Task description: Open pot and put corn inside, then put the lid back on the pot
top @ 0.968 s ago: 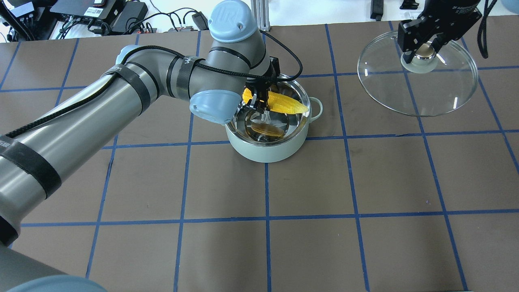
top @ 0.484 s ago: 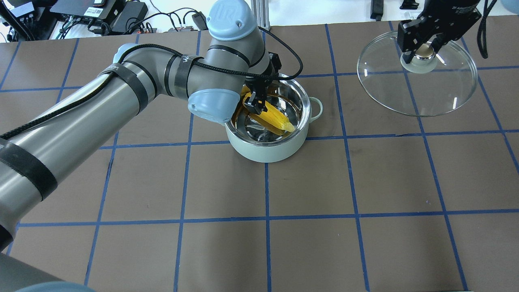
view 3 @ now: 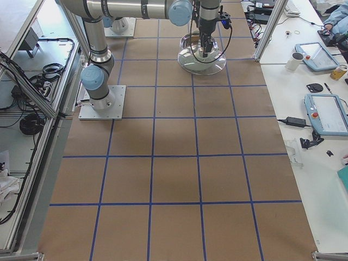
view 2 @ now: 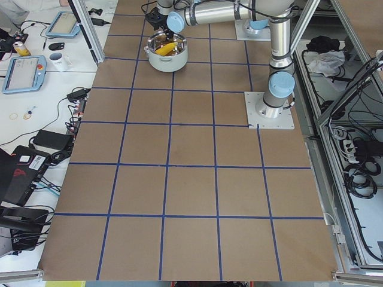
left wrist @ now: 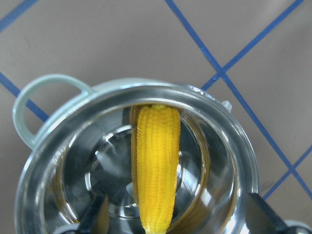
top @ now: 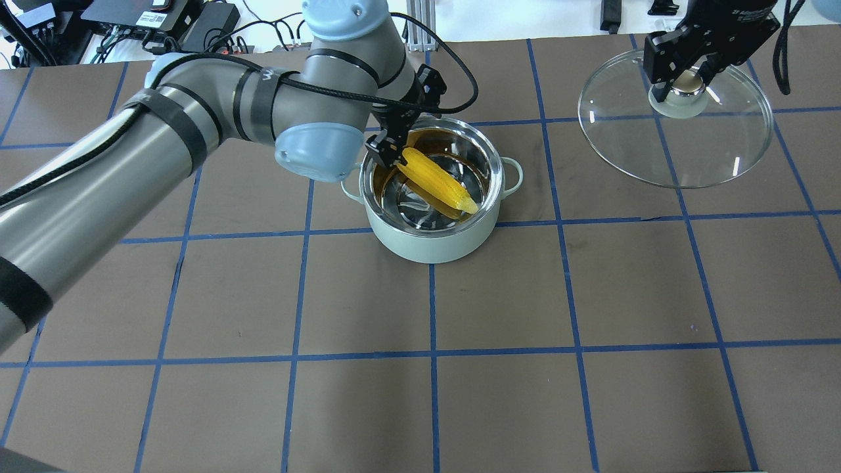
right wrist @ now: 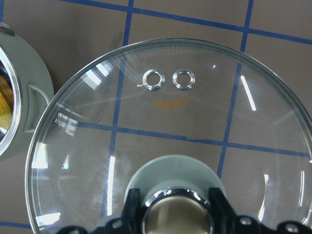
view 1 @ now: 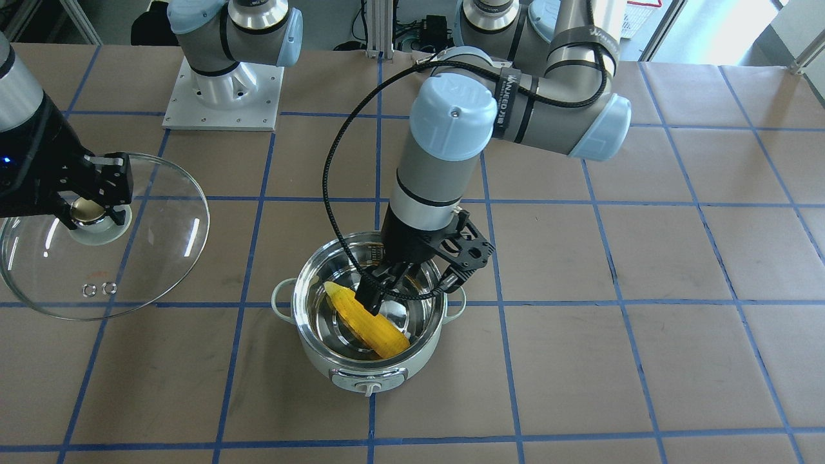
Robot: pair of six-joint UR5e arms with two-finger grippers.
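The mint-green pot [top: 430,246] stands open at the table's middle, knob [view 1: 368,386] facing away from the robot. The yellow corn [top: 437,184] lies slanted in its steel bowl, also in the front view [view 1: 370,322] and the left wrist view [left wrist: 156,165]. My left gripper [top: 387,148] is open just above the corn's thick end, over the pot, fingers [left wrist: 95,219] wide apart on either side of the corn. My right gripper [top: 683,82] is shut on the knob of the glass lid [top: 677,144], off to the far right of the pot; the lid's vent holes show in the right wrist view [right wrist: 168,79].
The brown table with blue tape lines [top: 433,355] stretches in front of the pot. Cables and electronics [top: 158,26] lie beyond the far edge. The pot's side handle [top: 516,176] points toward the lid. The left arm's black cable [view 1: 332,193] loops beside the pot.
The corn dropped from the left gripper's hold above the rim to lying in the pot. The left gripper opened and drew back to the left. The right arm and lid stayed still.
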